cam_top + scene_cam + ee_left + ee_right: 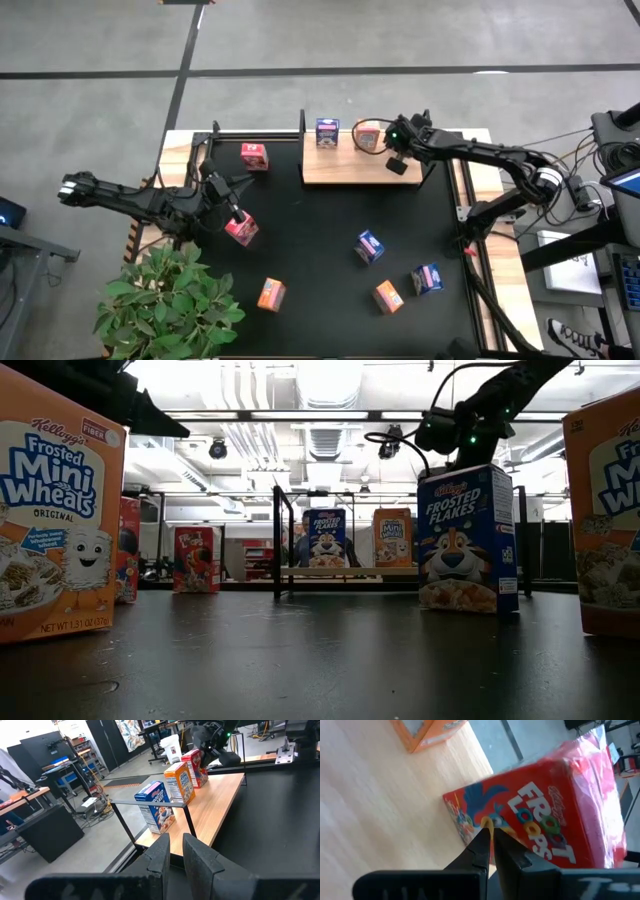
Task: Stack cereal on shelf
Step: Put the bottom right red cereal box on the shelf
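Nine little cereal boxes are in play, and three of them already stand in a row on the shelf, the pale wood board with thin black posts at the back of the black surface: a blue box, an orange box and a red box. Six are not yet shelved. One red box stands near the back left, another red box lies tilted by the left arm, and two more blue boxes and two more orange boxes are scattered toward the front.

By my reckoning the step in hand is settling the third box in line. The right hand hovers just beside that red box, its fingers pressed together and holding nothing; to do this well it should back away straight, without brushing the box askew.

Meanwhile the left hand sits over the tilted red box, fingers likewise closed and empty. It would need to spread them and square up before gripping.
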Controlling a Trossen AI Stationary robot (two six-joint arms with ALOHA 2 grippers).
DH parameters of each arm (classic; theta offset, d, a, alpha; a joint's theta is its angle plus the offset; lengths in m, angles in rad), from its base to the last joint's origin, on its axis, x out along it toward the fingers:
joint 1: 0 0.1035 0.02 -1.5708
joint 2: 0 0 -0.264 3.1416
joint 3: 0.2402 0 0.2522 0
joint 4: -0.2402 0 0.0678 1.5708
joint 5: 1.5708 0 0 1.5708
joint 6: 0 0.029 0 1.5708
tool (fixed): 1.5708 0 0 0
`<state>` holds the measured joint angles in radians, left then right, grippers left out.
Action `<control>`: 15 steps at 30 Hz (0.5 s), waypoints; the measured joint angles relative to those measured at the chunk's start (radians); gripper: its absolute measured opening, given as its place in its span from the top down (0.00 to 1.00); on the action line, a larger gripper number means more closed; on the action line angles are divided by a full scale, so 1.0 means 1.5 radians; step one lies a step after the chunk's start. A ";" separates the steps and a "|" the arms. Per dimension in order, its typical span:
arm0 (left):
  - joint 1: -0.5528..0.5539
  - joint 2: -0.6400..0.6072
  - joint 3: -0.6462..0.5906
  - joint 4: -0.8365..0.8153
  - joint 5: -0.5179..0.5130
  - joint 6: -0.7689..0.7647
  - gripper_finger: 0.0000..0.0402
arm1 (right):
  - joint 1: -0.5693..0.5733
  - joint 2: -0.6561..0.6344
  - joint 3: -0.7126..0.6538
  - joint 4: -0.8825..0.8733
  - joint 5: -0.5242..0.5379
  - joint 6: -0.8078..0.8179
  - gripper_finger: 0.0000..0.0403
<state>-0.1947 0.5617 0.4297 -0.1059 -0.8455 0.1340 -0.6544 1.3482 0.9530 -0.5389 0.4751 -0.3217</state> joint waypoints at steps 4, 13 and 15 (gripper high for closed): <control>0.000 0.000 0.000 0.000 0.000 0.000 0.91 | 0.000 -0.003 0.037 -0.088 0.017 0.019 0.97; 0.000 0.000 0.000 0.000 0.000 0.003 0.91 | -0.001 -0.004 0.067 -0.079 0.035 -0.002 0.97; 0.000 0.000 0.000 0.000 0.000 0.003 0.91 | -0.001 -0.005 0.067 -0.069 0.035 -0.009 0.97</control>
<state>-0.1944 0.5617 0.4297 -0.1059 -0.8459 0.1379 -0.6564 1.3414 1.0530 -0.6429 0.5276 -0.3350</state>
